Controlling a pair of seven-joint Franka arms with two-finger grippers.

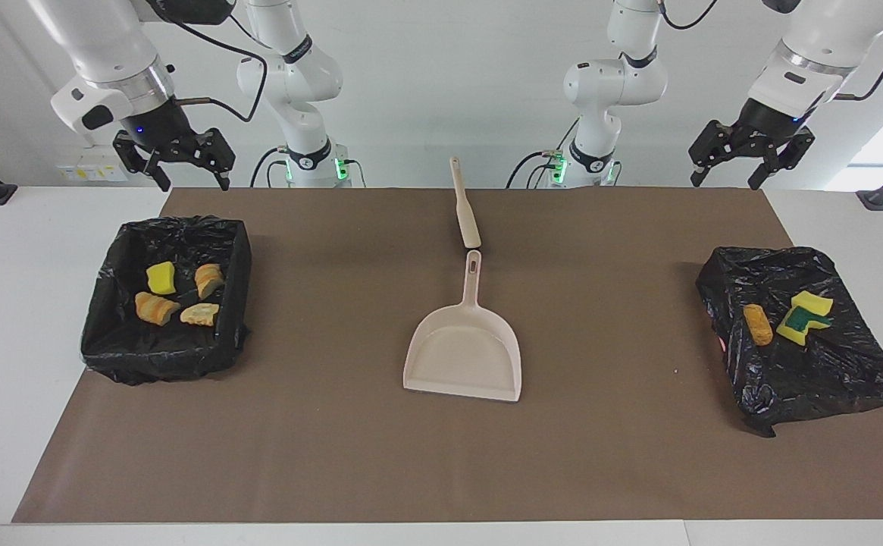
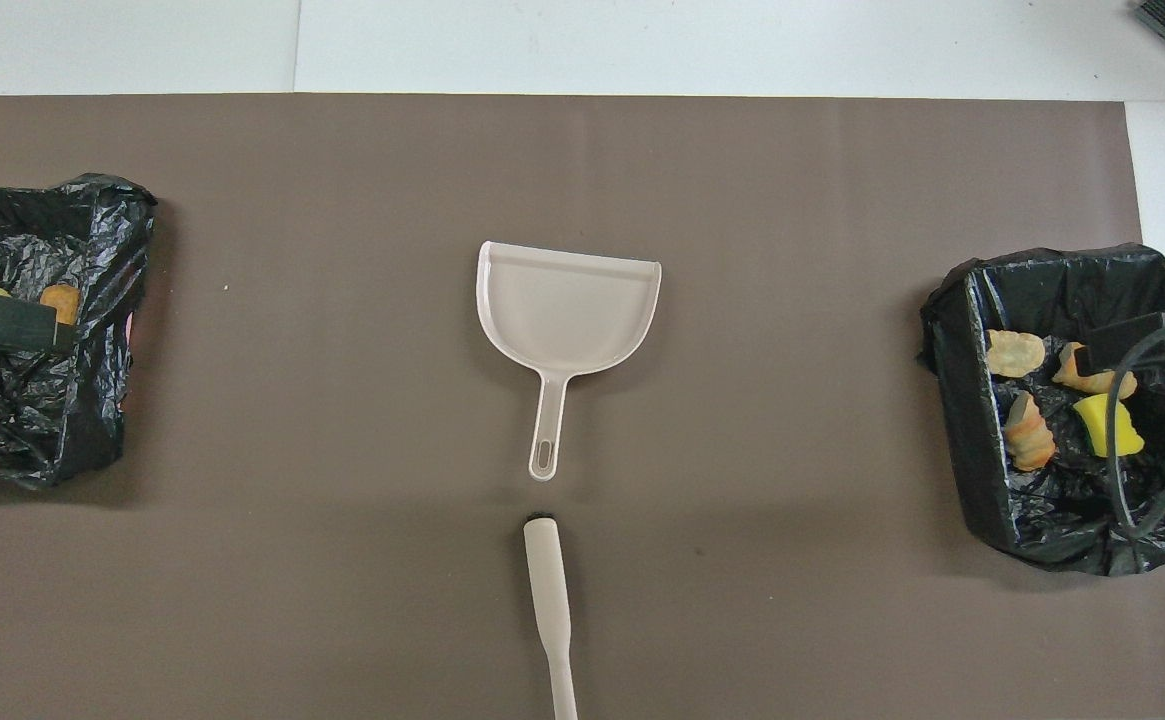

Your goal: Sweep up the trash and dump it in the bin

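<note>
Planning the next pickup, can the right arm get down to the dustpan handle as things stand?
Probably yes: the right gripper hangs open and empty above the table, and the dustpan lies mid-mat, its handle bare.

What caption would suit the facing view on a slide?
Dustpan and brush lie mid-mat; trash sits in both black-lined bins; left tool and right tool hang open above.

Dustpan [image 1: 462, 356] mid-table — brush [image 1: 464, 205] nearer the robots; trash [image 1: 176, 294] in a bin [image 1: 108, 334].

brown mat [image 1: 335, 455] covers a white table [image 1: 1, 341]; black cable [image 2: 1157, 420] crosses one corner.
</note>
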